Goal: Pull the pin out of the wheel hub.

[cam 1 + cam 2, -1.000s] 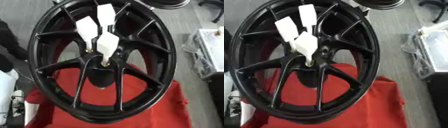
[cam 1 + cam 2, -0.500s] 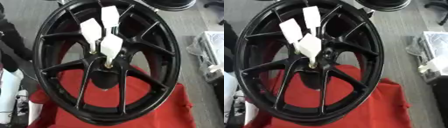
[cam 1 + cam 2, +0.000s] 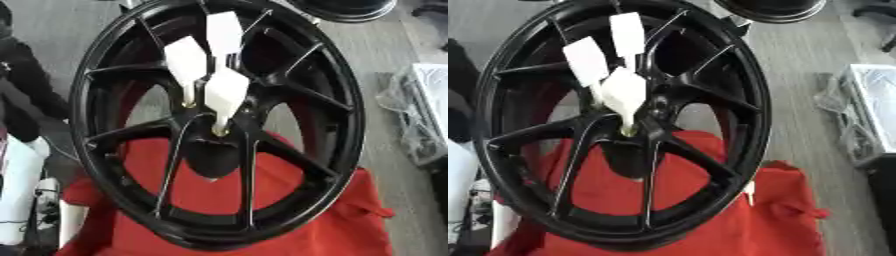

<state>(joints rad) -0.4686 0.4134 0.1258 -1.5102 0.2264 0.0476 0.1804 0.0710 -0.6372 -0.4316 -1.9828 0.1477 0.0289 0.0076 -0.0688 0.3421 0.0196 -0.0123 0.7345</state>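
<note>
I see the black wheel hub (image 3: pixel 219 125) lying face up over red cloth (image 3: pixel 289 220), three white-tagged pins (image 3: pixel 226 97) apparently seated; neither hand visible, so finger state unknown.

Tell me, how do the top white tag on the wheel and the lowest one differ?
The top white tag sits highest, over an open gap between spokes, and looks narrower. The lowest white tag lies nearest the hub of the black wheel, looks broader, and tapers down to a brassy tip. Both are white, boxy and upright.
</note>
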